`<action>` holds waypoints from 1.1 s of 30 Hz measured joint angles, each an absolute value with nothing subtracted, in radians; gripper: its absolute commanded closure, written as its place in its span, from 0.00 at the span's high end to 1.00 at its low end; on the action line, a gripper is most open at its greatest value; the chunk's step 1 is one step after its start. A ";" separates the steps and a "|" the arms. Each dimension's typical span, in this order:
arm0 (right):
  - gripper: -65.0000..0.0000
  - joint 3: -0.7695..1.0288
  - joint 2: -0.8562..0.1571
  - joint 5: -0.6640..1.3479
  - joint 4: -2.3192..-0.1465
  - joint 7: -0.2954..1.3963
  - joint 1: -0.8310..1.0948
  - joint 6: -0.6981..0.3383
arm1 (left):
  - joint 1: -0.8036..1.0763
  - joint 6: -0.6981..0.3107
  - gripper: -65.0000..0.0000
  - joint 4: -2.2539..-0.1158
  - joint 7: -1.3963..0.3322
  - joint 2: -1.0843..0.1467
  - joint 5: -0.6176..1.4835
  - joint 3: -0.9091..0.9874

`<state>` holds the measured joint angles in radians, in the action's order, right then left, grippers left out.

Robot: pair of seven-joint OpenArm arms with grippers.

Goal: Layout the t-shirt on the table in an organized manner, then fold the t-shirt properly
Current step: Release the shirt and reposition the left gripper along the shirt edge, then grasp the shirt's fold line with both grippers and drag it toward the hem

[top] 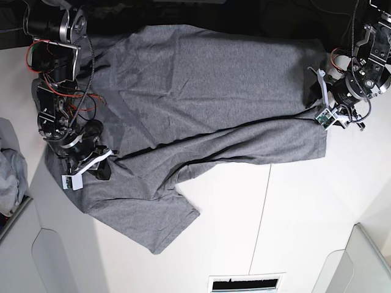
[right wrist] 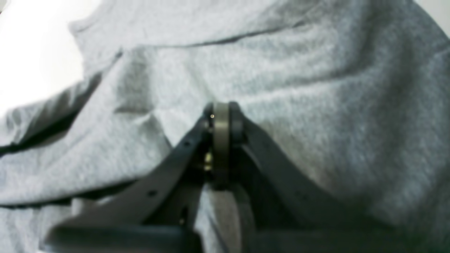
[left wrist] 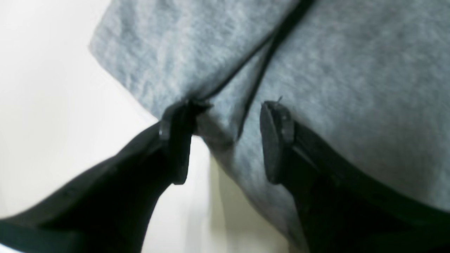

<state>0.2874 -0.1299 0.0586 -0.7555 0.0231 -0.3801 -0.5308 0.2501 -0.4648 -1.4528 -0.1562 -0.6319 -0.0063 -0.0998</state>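
Between our left gripper's [left wrist: 225,140] spread jaws we are seeing a bunched corner of the t-shirt [top: 208,116], cloth sitting in the gap but not pinched; that pincer is standing part open and released, one pad right at the shirt's dark seam edge. Over on the other side, our right gripper [right wrist: 220,116] is clenched tight, pads pressed together, tips resting against rumpled grey fabric; whether a fold is trapped in there, we cannot tell from its wrist view.

Pulling out to the base view, we are looking at the shirt sprawled across the near part of the table [top: 275,232], its long axis running side to side between our two arms. It is lying partly doubled: a diagonal fold line is crossing the body, and one flap is hanging toward the far edge on the right arm's side. Our left gripper [top: 325,105] is sitting at one end of the cloth, our right gripper [top: 91,160] at the other, well apart.

So we are judging the layout step unfinished. The shirt is lying inward from each pincer, and the loose flap is much nearer our right arm, which looks best placed to draw it flat.
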 measured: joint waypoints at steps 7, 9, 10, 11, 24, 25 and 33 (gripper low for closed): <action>0.00 0.287 -0.127 0.059 -0.756 0.025 -0.380 -0.531 | 0.232 -0.441 0.25 -1.431 -0.147 -0.629 -0.008 -0.100; 0.00 0.287 -0.127 0.059 -0.756 0.026 -0.380 -0.531 | 0.224 -0.441 0.15 -1.431 -0.140 -0.629 -0.008 -0.100; 0.00 0.287 -0.127 0.059 -0.756 0.026 -0.380 -0.531 | 0.223 -0.441 0.09 -1.431 -0.132 -0.629 -0.009 -0.100; 0.00 0.287 -0.127 0.059 -0.756 0.026 -0.380 -0.531 | 0.223 -0.441 0.01 -1.431 -0.121 -0.629 -0.009 -0.100; 0.00 0.287 -0.127 0.059 -0.756 0.024 -0.380 -0.531 | 0.066 -0.288 0.00 -1.430 -0.135 -0.629 0.039 -0.101; 0.00 0.287 -0.127 0.059 -0.756 0.024 -0.380 -0.531 | 0.035 -0.297 0.00 -1.428 -0.139 -0.629 0.049 -0.099; 0.00 0.287 -0.130 0.059 -0.756 0.024 -0.380 -0.531 | -0.135 -0.474 0.35 -1.217 -0.147 -0.630 0.213 -0.123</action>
